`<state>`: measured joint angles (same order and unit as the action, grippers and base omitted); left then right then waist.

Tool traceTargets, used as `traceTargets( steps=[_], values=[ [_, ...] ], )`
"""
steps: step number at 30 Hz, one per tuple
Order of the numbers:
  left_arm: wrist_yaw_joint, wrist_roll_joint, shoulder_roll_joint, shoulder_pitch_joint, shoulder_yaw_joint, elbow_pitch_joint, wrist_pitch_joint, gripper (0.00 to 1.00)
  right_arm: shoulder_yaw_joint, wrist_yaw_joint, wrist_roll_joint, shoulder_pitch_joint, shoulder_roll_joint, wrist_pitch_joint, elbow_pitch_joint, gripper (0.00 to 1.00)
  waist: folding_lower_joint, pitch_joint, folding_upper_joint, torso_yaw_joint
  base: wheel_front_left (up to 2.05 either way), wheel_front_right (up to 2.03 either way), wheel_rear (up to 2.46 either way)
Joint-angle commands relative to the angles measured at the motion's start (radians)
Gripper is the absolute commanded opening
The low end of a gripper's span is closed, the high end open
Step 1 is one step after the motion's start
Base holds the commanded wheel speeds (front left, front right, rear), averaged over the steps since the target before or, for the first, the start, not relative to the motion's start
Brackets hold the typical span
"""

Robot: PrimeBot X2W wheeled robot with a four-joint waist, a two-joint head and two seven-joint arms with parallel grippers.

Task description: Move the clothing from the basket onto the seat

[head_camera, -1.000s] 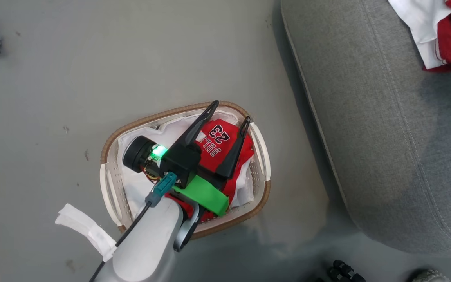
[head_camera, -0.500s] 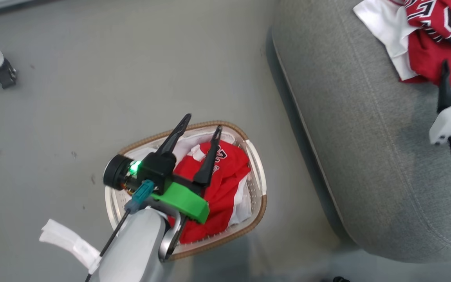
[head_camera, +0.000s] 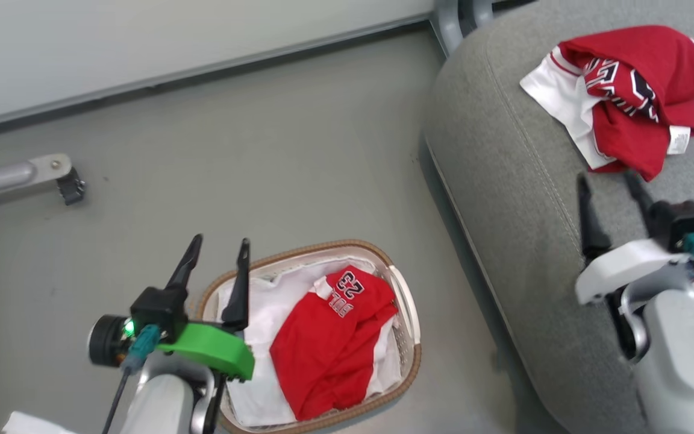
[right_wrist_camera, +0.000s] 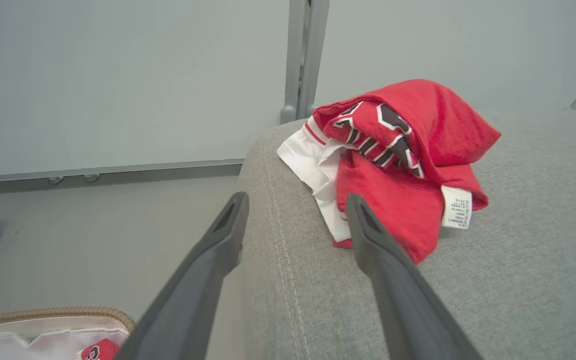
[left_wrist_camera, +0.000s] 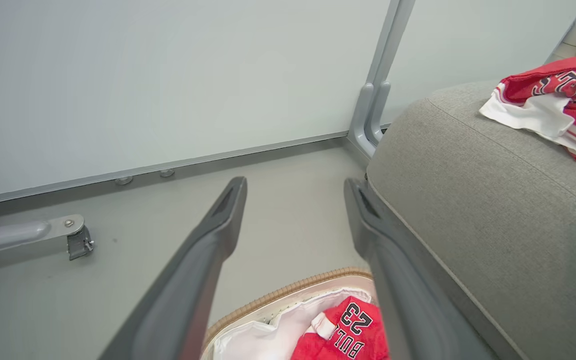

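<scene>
The basket [head_camera: 335, 244] stands on the floor with a red "23" jersey, the clothing [head_camera: 329, 343], lying in it on a white sheet [head_camera: 262, 313]. A second red-and-white piece of clothing [head_camera: 630, 90] lies crumpled on the grey seat [head_camera: 515, 211]. My left gripper [head_camera: 220, 241] is open and empty beside the basket's left rim. In the left wrist view the jersey shows at the bottom edge. My right gripper [head_camera: 605, 178] is open over the seat, just short of the crumpled clothing [right_wrist_camera: 398, 160], touching nothing.
A pale wall panel with a grey metal post [head_camera: 455, 12] runs behind the seat. A grey leg with a caster [head_camera: 52, 175] lies on the floor at the left. A scrap of white cloth [head_camera: 21, 422] shows by my left forearm.
The head camera has tilted up. My right gripper opened, left the red clothing on the seat and drew back. My left gripper moved from over the basket to its left side.
</scene>
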<state>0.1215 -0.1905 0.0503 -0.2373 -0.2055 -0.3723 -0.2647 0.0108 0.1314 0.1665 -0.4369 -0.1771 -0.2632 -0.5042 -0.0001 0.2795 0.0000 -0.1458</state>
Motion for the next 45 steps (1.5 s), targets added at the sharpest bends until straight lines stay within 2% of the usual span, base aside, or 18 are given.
traceTargets(
  steps=[1,9,16,19,24,36,40,45],
  values=[
    [-0.008,0.006,0.002,0.028,0.025,-0.004,0.001,1.0,-0.013,-0.001,0.011,0.029,0.011,-0.002,0.009,1.0,0.0001,-0.056,0.0,0.048,0.0,0.0,0.0],
    [-0.045,-0.008,0.001,0.101,0.131,-0.006,0.001,1.0,-0.051,-0.001,-0.002,0.103,0.069,-0.002,0.061,1.0,0.0001,-0.12,0.0,0.108,0.0,0.0,0.0],
    [-0.069,-0.014,0.001,0.175,0.174,0.006,0.001,1.0,-0.049,-0.001,-0.012,0.189,0.099,-0.002,0.096,1.0,0.0001,-0.185,0.0,0.153,0.0,0.0,0.0],
    [-0.064,-0.014,0.001,0.208,0.182,0.013,0.001,1.0,-0.046,-0.001,-0.016,0.226,0.11,-0.002,0.108,1.0,0.0001,-0.209,0.0,0.164,0.0,0.0,0.0],
    [-0.059,-0.025,0.001,0.257,0.181,0.018,0.001,1.0,-0.044,-0.001,-0.019,0.277,0.119,-0.002,0.118,1.0,0.0001,-0.246,0.0,0.173,0.0,0.0,0.0],
    [-0.051,-0.052,0.001,0.283,0.168,0.021,0.001,1.0,-0.066,-0.001,-0.012,0.308,0.124,-0.002,0.102,1.0,0.0001,-0.257,0.0,0.165,0.0,0.0,0.0],
    [-0.041,-0.057,0.001,0.273,0.139,-0.003,0.001,1.0,-0.075,-0.001,-0.006,0.289,0.124,-0.002,0.104,1.0,0.0001,-0.241,0.0,0.157,0.0,0.0,0.0],
    [-0.033,-0.075,0.001,0.206,0.085,-0.04,0.001,1.0,-0.085,-0.001,0.004,0.242,0.124,-0.002,0.135,1.0,0.0001,-0.165,0.0,0.138,0.0,0.0,0.0]
  ],
)
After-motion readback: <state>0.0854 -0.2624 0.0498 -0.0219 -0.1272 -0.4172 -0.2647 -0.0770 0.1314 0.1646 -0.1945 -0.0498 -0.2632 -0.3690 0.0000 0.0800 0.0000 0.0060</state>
